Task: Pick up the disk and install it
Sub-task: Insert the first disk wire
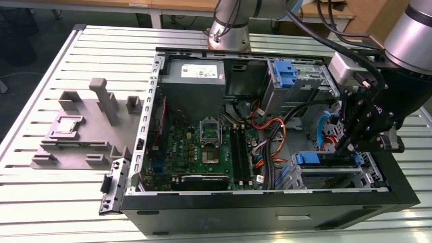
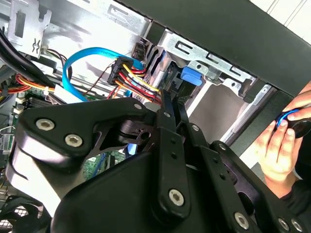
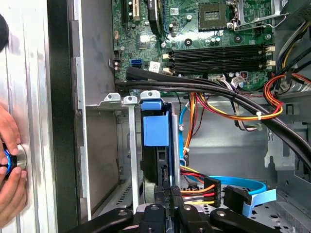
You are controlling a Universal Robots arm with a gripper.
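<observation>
The disk stands on edge in the lower drive cage at the front corner of the open computer case, on the exterior view's right. Its blue end tab and dark body show in the first wrist view, between the cage's metal walls. My gripper reaches down into the cage from above. Its two black fingers sit close together on the disk's near end. In the second wrist view the fingertips end just short of the blue tab.
An upright blue latch stands in the upper bay. Bundled red, yellow and orange wires and a light-blue flat cable run beside the cage. A person's hand rests on a round button outside the case wall. A grey fixture lies left.
</observation>
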